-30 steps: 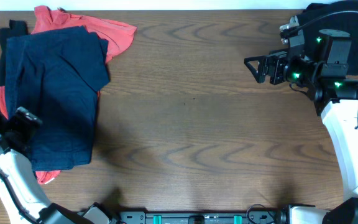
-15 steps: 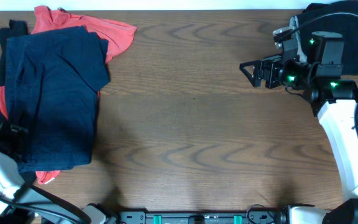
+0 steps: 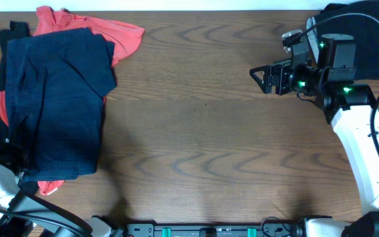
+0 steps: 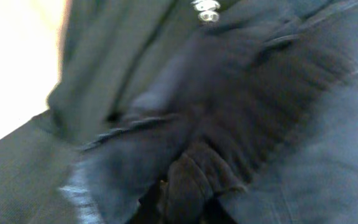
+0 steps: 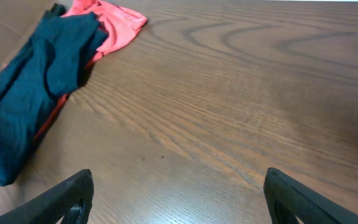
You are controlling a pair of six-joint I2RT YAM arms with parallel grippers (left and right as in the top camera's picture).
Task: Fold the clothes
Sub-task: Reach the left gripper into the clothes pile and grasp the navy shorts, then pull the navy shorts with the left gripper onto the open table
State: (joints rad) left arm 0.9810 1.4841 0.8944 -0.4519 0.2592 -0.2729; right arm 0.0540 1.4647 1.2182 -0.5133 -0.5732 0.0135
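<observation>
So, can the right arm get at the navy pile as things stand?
Doubtful. Only bare table lies between, but the right arm, jaws open, sits far right and the navy pile lies far left.

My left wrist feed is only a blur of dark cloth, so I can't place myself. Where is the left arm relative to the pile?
Observer: The left gripper sits at the lower left edge of the navy garment; its fingers are hidden.
Operator: Anything under that navy piece?
Observer: A coral-red shirt, showing at the pile's top and bottom-left corner.
Operator: And the right arm?
Observer: The right gripper is open above the table, far from the pile, a black garment behind it.
</observation>
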